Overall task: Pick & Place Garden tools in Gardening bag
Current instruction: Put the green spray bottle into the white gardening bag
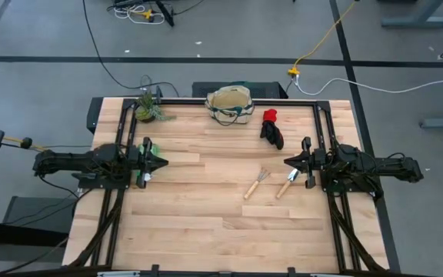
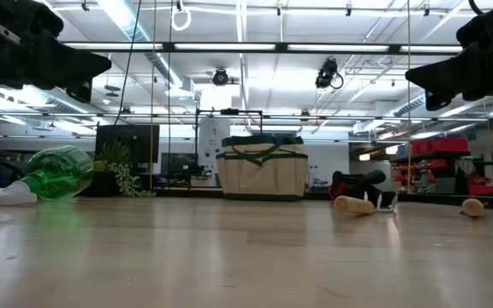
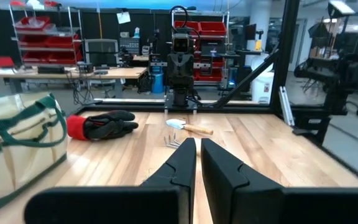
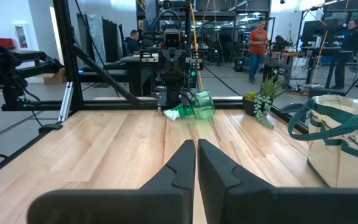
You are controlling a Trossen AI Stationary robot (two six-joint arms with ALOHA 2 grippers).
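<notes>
Left gripper clenched on nothing, raised above the left side of the table and pointing toward its middle; right gripper likewise clenched and empty, opposite it at the right side. The wrist views show each pair of fingers pressed together with no object between them.

Nearest the left gripper, just under that arm's front end, lies the green translucent plastic item, on its side on the boards. Nearest the right gripper lies the trowel, silvery blade toward the arm, wooden handle slanting away toward the near edge. Just to its left, apart from it, lies the hand rake at a similar slant. Farther off, toward the far edge, the red-and-black glove rests flat, a short way to the right of the gardening bag, which stands upright at the far middle with its mouth open. A small leafy plant stands at the far left.

Progress, as judged: no tool is seen in the bag, though its interior is not fully visible; all four tools lie on the table, so every pick and placement appears still to be done.
</notes>
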